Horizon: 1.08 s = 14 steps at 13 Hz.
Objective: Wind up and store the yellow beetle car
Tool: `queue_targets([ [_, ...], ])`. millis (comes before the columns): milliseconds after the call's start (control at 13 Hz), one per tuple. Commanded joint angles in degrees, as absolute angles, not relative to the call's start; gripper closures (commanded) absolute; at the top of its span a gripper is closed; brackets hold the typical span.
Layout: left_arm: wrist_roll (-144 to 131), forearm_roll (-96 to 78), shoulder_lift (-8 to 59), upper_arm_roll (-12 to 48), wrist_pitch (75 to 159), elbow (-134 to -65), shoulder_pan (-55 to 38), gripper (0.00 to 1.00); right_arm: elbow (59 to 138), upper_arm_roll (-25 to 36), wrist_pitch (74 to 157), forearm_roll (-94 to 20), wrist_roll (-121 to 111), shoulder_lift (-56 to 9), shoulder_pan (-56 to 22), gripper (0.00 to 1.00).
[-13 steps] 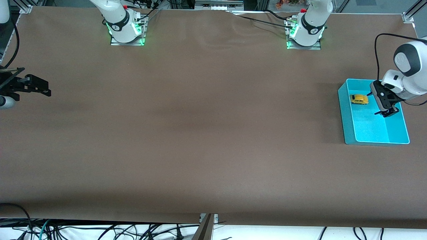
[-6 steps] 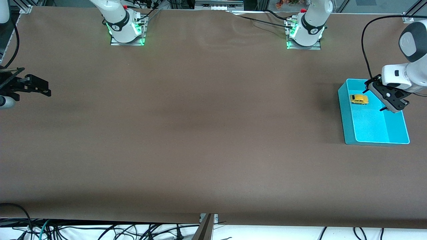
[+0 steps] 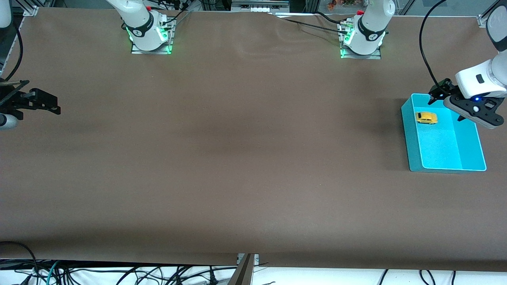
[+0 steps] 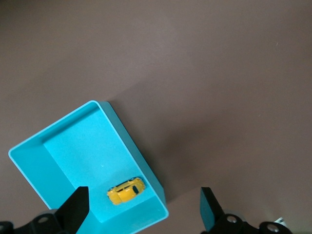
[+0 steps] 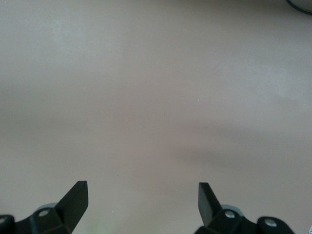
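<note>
I see the yellow beetle car (image 3: 426, 118) on its wheels in the cyan bin (image 3: 414, 156), lying lengthwise along the table, far below my left gripper (image 3: 446, 103), fingers wide and empty; my right gripper (image 3: 47, 103) waits wide open over bare table
</note>
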<state>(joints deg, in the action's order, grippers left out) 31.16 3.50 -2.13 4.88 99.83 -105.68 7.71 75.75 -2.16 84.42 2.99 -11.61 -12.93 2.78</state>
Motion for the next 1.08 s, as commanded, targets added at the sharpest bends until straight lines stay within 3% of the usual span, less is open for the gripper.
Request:
queue_targets([
  [0,19.91,3.43,-3.07,6.23,94.85,-103.27,6.94,0.00,76.29,-2.11,84.55,3.78,-11.16,-11.95,2.55,0.00],
  [231,9.69,2.82,-3.43,8.17,91.15,-101.69,6.86,0.00,76.29,-2.11,84.55,3.78,-11.16,-11.95,2.55,0.00],
  [1000,9.49,-2.64,-5.36,8.09,91.50,-101.78,6.24,0.00,76.20,-1.93,84.64,3.78,-11.25,-12.92,2.64,0.00],
])
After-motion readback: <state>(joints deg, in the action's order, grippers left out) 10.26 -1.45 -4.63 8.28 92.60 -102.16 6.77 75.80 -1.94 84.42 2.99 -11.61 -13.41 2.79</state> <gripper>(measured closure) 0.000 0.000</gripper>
